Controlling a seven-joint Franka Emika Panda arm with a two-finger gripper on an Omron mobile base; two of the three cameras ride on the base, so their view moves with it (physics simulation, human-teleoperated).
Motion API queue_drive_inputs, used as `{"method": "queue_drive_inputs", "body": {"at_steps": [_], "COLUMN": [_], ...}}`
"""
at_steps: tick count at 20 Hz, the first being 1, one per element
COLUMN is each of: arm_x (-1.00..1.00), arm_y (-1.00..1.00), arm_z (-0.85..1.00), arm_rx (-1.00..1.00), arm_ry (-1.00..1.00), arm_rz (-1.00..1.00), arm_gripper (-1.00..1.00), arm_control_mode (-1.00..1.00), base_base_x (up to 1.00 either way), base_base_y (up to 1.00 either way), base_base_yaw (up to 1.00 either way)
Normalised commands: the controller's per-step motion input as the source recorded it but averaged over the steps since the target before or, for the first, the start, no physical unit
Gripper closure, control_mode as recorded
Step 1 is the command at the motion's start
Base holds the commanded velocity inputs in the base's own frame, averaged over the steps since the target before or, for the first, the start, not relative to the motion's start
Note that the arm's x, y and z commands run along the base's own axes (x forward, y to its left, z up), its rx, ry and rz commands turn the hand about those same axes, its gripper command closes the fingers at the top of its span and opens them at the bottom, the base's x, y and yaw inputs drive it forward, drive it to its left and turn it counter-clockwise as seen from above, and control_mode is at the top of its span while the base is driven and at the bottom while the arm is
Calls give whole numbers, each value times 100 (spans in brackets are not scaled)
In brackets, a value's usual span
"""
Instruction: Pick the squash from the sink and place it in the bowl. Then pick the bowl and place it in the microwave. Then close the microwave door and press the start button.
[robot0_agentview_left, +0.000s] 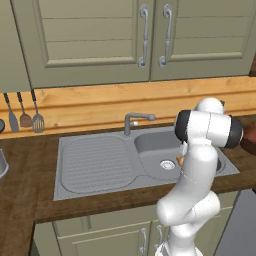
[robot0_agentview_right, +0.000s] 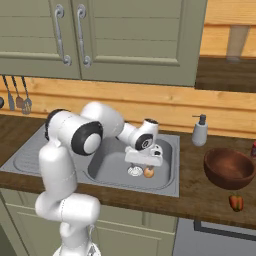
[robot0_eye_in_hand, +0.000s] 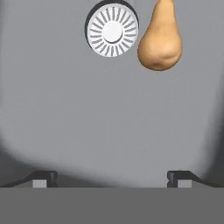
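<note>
Hand view: squash lies ahead and right of wide-open empty tool, beside the drain, long axis pointing away.

squash tip cut by hand view's top edge, bowl in plain view right of sink

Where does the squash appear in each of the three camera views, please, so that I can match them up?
Left base view: squash, a small orange sliver in the sink basin, right of the drain, partly behind the arm.
Right base view: squash on the basin floor, just right of the drain, below the claw.
Hand view: squash at top right, beside the drain.
Shared landmark: the round drain.
</note>
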Motion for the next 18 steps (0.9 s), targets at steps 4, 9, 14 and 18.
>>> {"method": "queue_drive_inputs", "body": {"at_steps": [4, 9, 14, 18], "arm_x": [52, 37, 37, 25], "arm_y": [0, 0, -11, -40], "arm_z": [-50, -50, -23, -17], "arm_rx": [-2, 0, 0, 0], "arm_ry": [0, 0, 0, 0], "arm_rz": [6, 5, 0, 0], "arm_gripper": [-100, -100, -100, -100], "arm_control_mode": [-100, -100, -100, -100], "base_base_x": [0, 0, 0, 0], "base_base_y": [0, 0, 0, 0], "base_base_yaw": [0, 0, 0, 0]}}
